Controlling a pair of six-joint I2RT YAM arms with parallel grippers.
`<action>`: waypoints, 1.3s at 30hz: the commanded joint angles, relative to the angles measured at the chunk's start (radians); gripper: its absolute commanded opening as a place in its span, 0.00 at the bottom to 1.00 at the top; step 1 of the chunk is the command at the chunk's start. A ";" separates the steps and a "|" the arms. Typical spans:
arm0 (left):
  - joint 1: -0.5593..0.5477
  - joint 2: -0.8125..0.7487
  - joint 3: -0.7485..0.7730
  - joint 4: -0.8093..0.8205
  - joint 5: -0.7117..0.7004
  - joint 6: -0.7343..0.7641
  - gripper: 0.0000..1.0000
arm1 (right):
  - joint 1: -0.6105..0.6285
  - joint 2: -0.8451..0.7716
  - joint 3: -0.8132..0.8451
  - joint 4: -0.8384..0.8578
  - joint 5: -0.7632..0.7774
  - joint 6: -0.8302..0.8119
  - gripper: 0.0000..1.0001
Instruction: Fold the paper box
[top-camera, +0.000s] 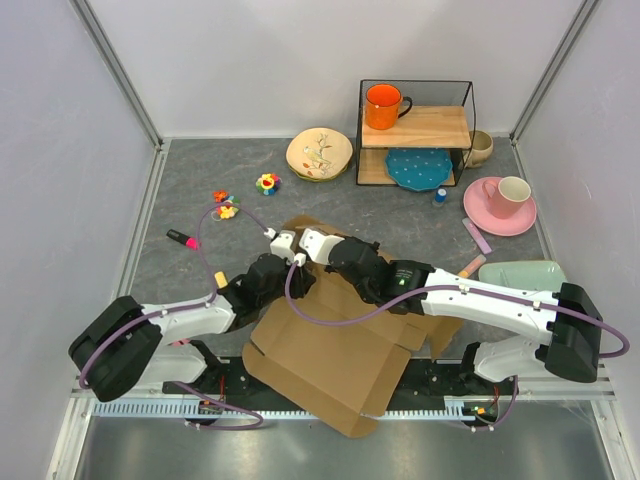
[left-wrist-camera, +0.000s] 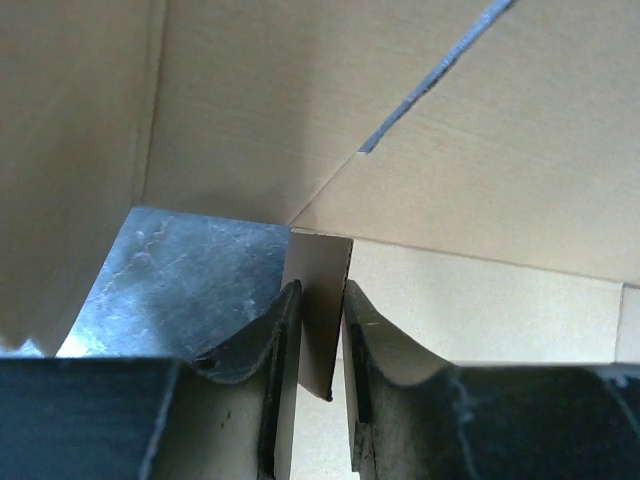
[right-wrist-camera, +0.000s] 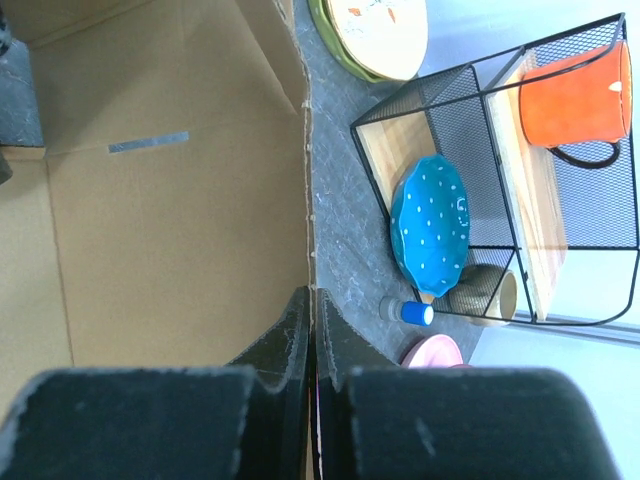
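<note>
The paper box (top-camera: 330, 360) is a brown die-cut cardboard sheet lying partly folded between my arms, its near flap over the table's front edge. My left gripper (top-camera: 281, 245) is at the box's far edge; in the left wrist view it (left-wrist-camera: 322, 340) is partly open around a thin upright flap (left-wrist-camera: 318, 290), with larger panels (left-wrist-camera: 500, 180) above. My right gripper (top-camera: 318, 245) is beside it. In the right wrist view it (right-wrist-camera: 313, 320) is shut on the edge of a raised cardboard wall (right-wrist-camera: 170, 220).
At the back stands a wire-frame wooden shelf (top-camera: 430, 125) holding an orange mug (top-camera: 383, 105) and a blue plate (top-camera: 418, 168). Around it are a floral plate (top-camera: 319, 153), a pink plate with cup (top-camera: 500, 205), a green tray (top-camera: 520, 272), small toys (top-camera: 267, 183) and a marker (top-camera: 182, 238).
</note>
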 joint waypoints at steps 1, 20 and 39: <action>-0.053 0.002 -0.004 0.093 -0.007 0.049 0.27 | 0.006 -0.004 0.026 0.030 0.034 0.008 0.00; -0.252 0.242 0.042 0.251 -0.206 0.056 0.32 | 0.024 0.019 0.014 0.007 0.043 0.017 0.00; -0.251 -0.487 0.039 -0.317 -0.355 0.013 0.60 | 0.023 -0.001 -0.001 0.023 0.066 0.011 0.00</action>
